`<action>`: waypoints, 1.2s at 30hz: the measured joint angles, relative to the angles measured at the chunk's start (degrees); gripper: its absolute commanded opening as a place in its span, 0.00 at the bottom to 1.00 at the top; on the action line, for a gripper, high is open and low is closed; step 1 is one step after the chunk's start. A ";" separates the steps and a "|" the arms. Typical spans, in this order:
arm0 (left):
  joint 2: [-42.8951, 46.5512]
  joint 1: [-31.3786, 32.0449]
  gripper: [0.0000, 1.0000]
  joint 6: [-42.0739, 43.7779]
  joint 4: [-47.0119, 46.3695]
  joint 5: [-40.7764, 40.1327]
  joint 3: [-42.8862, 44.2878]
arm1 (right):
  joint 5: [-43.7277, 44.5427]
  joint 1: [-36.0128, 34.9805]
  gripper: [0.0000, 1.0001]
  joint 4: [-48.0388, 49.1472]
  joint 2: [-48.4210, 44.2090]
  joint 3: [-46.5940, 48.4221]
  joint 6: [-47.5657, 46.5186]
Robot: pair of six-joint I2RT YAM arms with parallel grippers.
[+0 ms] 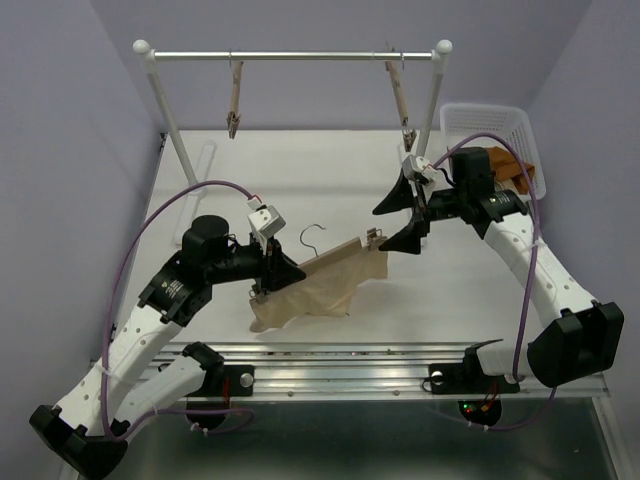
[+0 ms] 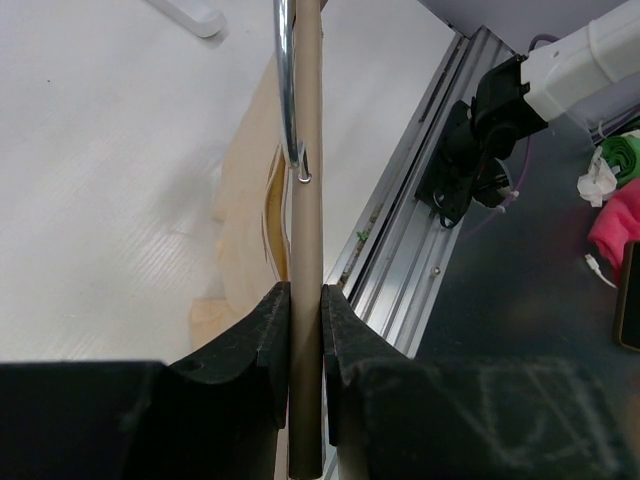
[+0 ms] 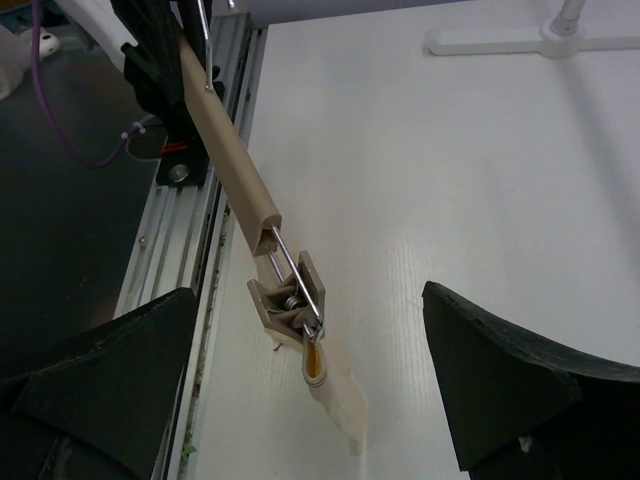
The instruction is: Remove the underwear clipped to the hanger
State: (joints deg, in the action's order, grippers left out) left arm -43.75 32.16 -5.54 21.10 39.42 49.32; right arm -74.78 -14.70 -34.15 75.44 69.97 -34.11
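On the left, the left gripper (image 2: 305, 330) is seen clenched on the wooden bar of a single clip hanger (image 1: 335, 255), which is held tilted well above the white table (image 1: 300, 170). One metal hook (image 2: 288, 90) is seen rising from that bar. One pale beige brief (image 1: 315, 290) is draped below the bar, with its lower edge hanging free above the table. At the bar's right end one wooden clip (image 3: 290, 300) is shown pinching a corner of the beige cloth. A clip at the other end grips the cloth too, just below the left gripper.

Behind, one white rack (image 1: 300, 56) is stood across the table. Two more wooden hangers are hung from its rail, a left one (image 1: 235, 100) and a right one (image 1: 398, 90), both bare.

To the right, the right gripper (image 1: 392, 222) is held released, its two fingers spread wide on either side of the clip and touching nothing. At the far right one white basket (image 1: 470, 118) is placed, and one rust-orange brief (image 1: 517, 178) is seen lying in it.
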 measured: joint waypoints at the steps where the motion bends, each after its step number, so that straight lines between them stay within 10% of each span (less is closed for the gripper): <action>1: 0.00 -0.02 0.00 0.02 0.00 0.09 0.00 | 0.11 -0.09 1.00 1.20 -0.02 -0.09 1.27; 36: 0.11 0.00 0.00 -0.09 -0.24 0.94 0.00 | -1.55 -2.27 0.78 -8.52 -0.02 0.17 -9.99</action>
State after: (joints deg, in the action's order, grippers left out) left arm -43.64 32.16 -5.63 20.86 40.36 49.32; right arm -76.34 -16.97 -42.68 75.42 70.15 -44.10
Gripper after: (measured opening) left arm 0.254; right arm 0.809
